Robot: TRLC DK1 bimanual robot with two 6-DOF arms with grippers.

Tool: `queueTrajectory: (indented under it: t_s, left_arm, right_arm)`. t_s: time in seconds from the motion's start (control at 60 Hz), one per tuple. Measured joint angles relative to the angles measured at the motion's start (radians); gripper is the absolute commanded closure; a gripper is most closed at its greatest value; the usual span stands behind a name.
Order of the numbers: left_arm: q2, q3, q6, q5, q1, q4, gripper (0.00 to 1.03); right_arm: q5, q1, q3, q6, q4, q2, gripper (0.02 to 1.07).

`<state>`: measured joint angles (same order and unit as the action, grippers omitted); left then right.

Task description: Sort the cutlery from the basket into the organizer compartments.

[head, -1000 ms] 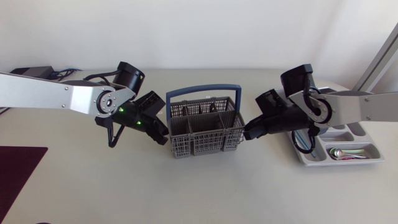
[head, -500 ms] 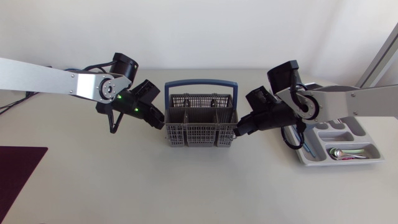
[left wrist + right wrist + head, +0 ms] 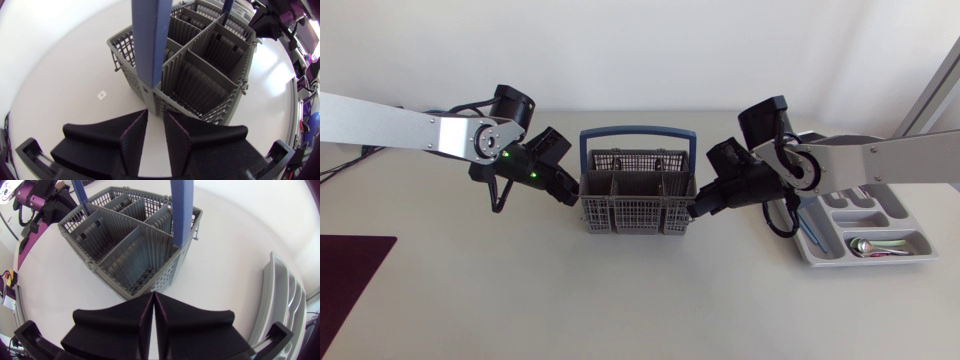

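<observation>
The basket (image 3: 638, 190) is flanked mid-table. The left gripper (image 3: 571, 194), narrowly parted, is set against its left wall, and the right gripper (image 3: 696, 208), closed empty, against its right. The organizer (image 3: 895, 206) is placed further right.

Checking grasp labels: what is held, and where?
Cannot tell: left end effector and right end effector each meet an end wall of the basket; no clasp visible.

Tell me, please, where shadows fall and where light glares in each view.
Head view: soft even light, only a faint shadow under the basket. Left wrist view: strong glare on the table beside the basket. Right wrist view: bright table, organizer bowed by the fisheye lens.
</observation>
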<state>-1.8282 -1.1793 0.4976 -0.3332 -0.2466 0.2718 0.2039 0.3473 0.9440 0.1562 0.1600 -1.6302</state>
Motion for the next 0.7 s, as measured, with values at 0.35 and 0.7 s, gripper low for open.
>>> queueTrajectory:
  t_s: [0.35,0.7]
  left_arm:
    - [0.0,0.003,0.001,-0.003,0.031,0.0,0.73]
    - [0.21,0.144,0.002,-0.003,0.135,-0.002,0.52]
  right_arm:
    - [-0.112,-0.01,-0.031,0.0,-0.037,0.007,0.98]
    - [-0.168,-0.169,-0.145,0.051,-0.077,0.19,0.61]
